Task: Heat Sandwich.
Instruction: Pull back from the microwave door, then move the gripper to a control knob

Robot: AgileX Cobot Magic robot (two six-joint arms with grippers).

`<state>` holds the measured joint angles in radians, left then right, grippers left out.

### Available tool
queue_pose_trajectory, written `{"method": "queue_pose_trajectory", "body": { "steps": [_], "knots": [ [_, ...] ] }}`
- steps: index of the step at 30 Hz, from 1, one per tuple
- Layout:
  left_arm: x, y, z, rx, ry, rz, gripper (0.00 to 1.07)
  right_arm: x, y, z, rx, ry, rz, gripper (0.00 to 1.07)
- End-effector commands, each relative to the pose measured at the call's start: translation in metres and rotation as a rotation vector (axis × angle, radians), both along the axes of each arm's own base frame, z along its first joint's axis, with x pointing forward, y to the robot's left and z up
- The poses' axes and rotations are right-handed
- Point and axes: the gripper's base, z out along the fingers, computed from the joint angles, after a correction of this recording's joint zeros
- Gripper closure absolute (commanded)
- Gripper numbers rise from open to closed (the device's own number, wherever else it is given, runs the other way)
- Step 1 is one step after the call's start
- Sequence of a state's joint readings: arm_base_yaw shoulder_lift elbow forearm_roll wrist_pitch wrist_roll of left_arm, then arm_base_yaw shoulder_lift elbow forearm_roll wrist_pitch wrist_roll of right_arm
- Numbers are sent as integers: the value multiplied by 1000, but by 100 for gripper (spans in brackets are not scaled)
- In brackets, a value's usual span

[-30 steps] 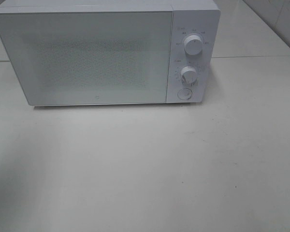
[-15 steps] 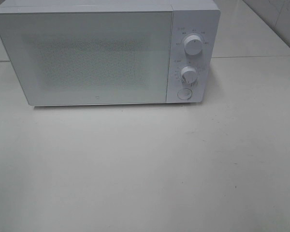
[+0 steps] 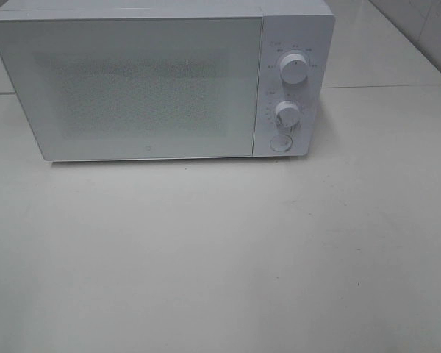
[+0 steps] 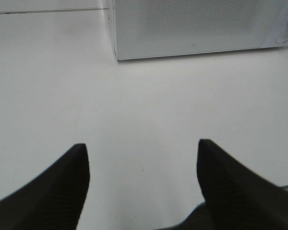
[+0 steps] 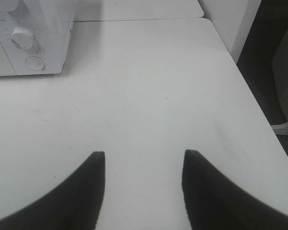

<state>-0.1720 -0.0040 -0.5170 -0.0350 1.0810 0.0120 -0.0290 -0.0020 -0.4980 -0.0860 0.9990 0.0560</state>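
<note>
The sandwich is out of view in every frame. A white microwave (image 3: 162, 81) stands at the back of the white table (image 3: 220, 250) with its door shut; it also shows as the microwave (image 4: 197, 26) in the left wrist view and the microwave (image 5: 29, 38) in the right wrist view. My left gripper (image 4: 143, 146) hangs open over bare table in front of the microwave's left corner, nothing between its fingers. My right gripper (image 5: 144, 155) is open over bare table to the right of the microwave, holding nothing. Neither gripper appears in the high view.
The microwave's panel carries two round knobs (image 3: 294, 68) and a round button (image 3: 280, 143). The table's right edge (image 5: 249, 91) drops off to a dark floor. A seam to a second table (image 3: 386, 87) runs behind.
</note>
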Motion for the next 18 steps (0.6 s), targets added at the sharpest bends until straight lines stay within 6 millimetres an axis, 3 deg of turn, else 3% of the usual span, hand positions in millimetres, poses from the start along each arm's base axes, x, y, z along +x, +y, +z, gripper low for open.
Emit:
{"method": "queue_pose_trajectory", "body": {
  "steps": [1,18],
  "knots": [
    [-2,-1,0,-4,-27,-15,45,-4,0,-1,0,-31,-8,57],
    [-3,-2,0,-17,-25,-23,45,-4,0,-1,1,-31,-8,57]
  ]
}}
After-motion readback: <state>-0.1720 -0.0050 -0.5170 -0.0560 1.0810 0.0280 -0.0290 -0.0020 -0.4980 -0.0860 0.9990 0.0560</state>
